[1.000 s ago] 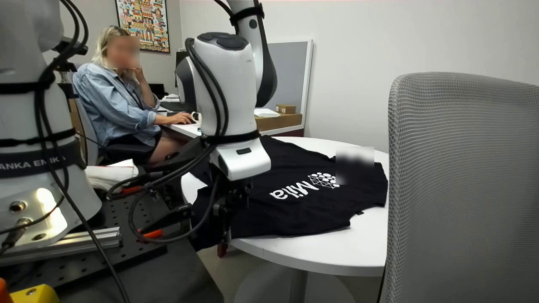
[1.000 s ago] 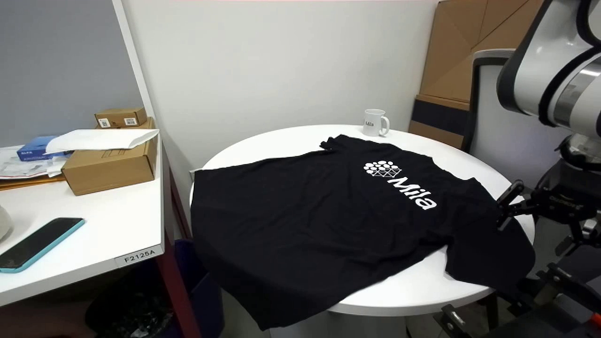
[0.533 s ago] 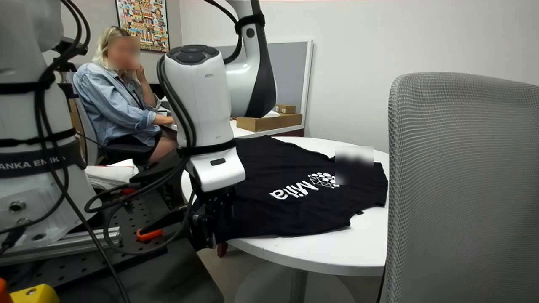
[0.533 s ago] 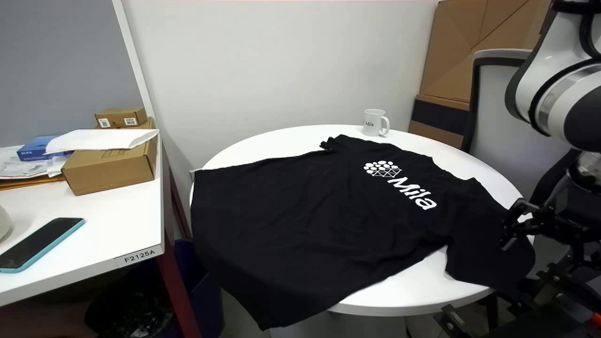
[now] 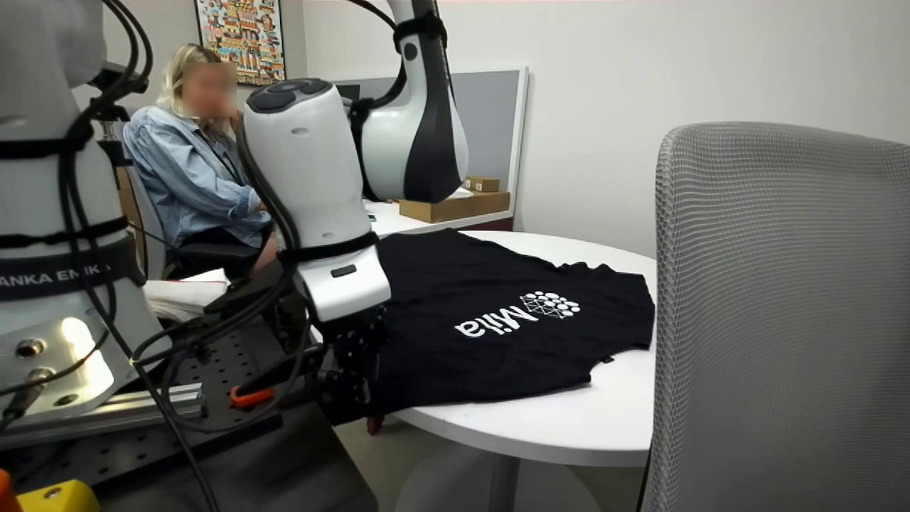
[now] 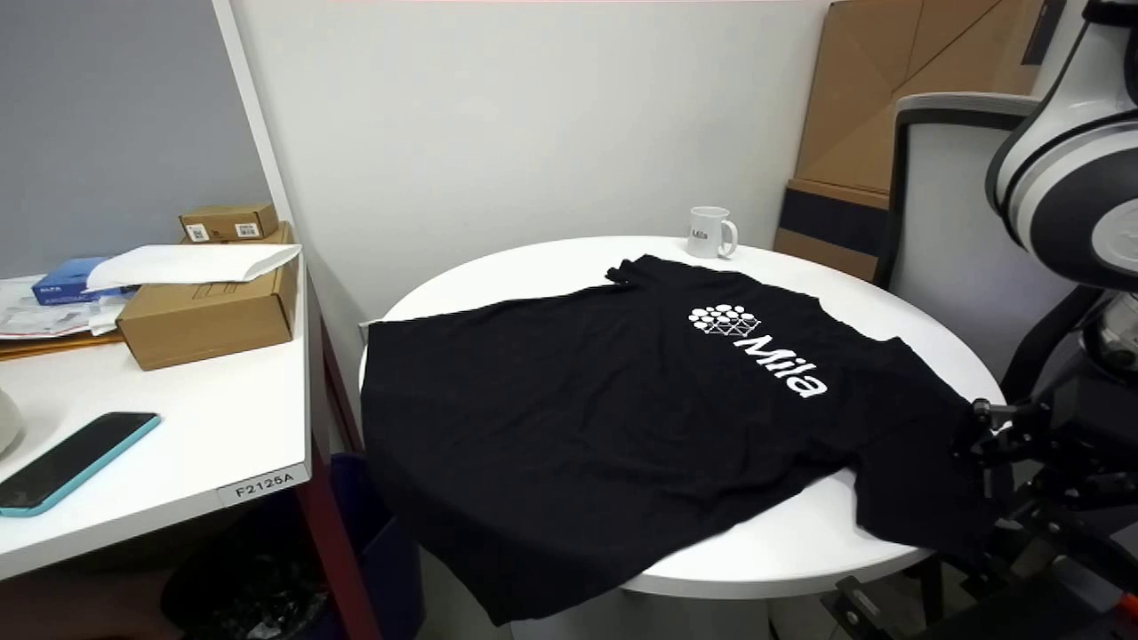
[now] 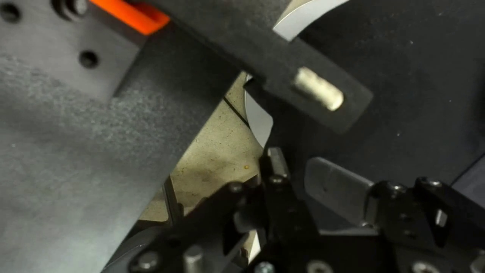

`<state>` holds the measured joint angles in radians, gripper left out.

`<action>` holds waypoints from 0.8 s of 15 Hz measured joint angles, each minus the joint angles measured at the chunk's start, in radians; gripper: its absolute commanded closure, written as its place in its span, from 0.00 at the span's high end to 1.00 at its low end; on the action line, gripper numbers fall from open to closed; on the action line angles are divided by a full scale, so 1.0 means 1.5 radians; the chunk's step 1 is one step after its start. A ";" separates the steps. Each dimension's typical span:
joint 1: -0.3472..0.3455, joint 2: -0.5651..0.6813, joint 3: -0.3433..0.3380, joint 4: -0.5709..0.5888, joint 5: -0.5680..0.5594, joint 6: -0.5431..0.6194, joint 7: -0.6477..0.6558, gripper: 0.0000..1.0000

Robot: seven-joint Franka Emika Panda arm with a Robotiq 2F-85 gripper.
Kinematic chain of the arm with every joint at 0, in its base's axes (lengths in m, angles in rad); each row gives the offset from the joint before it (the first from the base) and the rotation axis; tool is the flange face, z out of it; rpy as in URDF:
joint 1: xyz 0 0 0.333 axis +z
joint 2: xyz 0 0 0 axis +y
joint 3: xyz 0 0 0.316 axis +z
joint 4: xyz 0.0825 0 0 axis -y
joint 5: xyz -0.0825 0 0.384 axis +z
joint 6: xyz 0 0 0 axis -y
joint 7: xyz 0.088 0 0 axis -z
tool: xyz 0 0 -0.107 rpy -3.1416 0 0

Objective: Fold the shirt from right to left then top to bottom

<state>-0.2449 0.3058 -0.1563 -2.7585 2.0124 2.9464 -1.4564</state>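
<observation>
i count one gripper [image 7: 295, 166], one black shirt [image 6: 613, 409] of creased cloth and one smooth, round table [image 6: 782, 529]; gripper clenched or released, i cannot tell.

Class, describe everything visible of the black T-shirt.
The black T-shirt looks like soft, wrinkled fabric, printed in white with "Mila" and a dotted network. It lies spread, unfolded, on the round white table, a hem corner and one sleeve overhanging the edge. The gripper, jaws apart, is at that sleeve; contact is unclear.

Exterior views share the shirt [image 6: 578, 427] from different sides; wrist looks down.
</observation>
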 measured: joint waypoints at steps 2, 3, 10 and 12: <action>0.001 0.000 0.004 0.001 0.039 0.000 -0.037 0.00; 0.001 0.000 0.005 0.000 0.057 0.002 -0.055 0.00; 0.006 -0.021 0.012 0.001 0.205 0.031 -0.228 0.01; 0.006 -0.045 0.023 0.004 0.245 0.039 -0.274 0.01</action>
<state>-0.2355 0.2384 -0.1223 -2.7527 2.3794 3.0044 -1.8679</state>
